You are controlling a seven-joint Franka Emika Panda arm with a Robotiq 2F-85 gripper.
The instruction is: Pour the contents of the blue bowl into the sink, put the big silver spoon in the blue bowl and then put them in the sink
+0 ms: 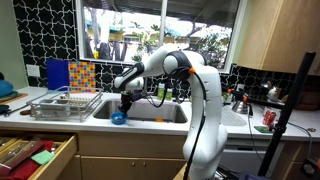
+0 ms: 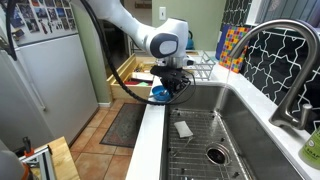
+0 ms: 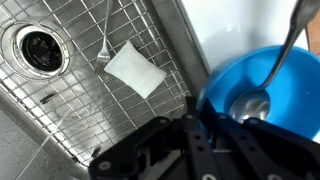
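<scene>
The blue bowl (image 3: pixel 262 72) sits at the sink's edge, and the big silver spoon (image 3: pixel 250 102) lies inside it with its handle leaning up over the rim. My gripper (image 3: pixel 203 118) is shut on the bowl's near rim, one finger inside and one outside. In both exterior views the gripper (image 1: pixel 125 103) (image 2: pixel 172 88) reaches down onto the bowl (image 1: pixel 117 117) (image 2: pixel 160 94) at the front corner of the sink (image 1: pixel 150 108) (image 2: pixel 225 100). Apart from the spoon, I see nothing in the bowl.
A wire grid covers the sink floor (image 3: pixel 90 110), with the drain (image 3: pixel 40 48) and a white square pad (image 3: pixel 133 68) on it. A wire dish rack (image 1: pixel 62 103) stands beside the sink. The faucet (image 2: pixel 285 60) arches over the far side. A drawer (image 1: pixel 35 155) hangs open.
</scene>
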